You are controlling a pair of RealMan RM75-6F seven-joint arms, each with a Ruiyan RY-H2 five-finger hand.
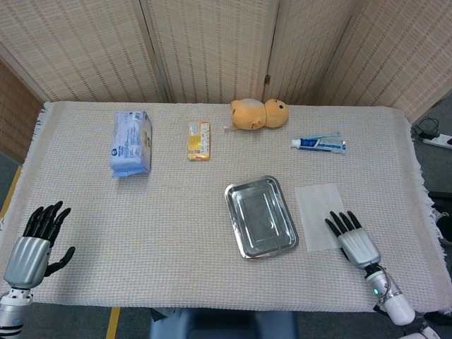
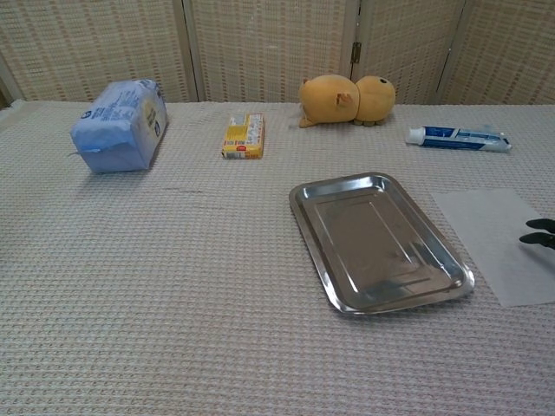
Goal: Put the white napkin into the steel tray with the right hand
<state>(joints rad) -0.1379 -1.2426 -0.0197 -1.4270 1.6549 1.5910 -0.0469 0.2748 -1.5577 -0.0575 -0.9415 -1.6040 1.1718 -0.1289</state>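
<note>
**Right hand at napkin edge, nothing held**

White napkin lies flat just right of the steel tray, not in it. Right hand is at the napkin's near right corner, fingers spread, fingertips over the napkin, holding nothing. Left hand is far left of the tray, fingers apart, empty.

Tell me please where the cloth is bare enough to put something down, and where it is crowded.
Bare: the wide near-left stretch between the blue pack, the tray and the left hand; also the middle band between the yellow box and the tray. Crowded: the near right, where the napkin lies beside the tray with the right hand at its edge.
</note>
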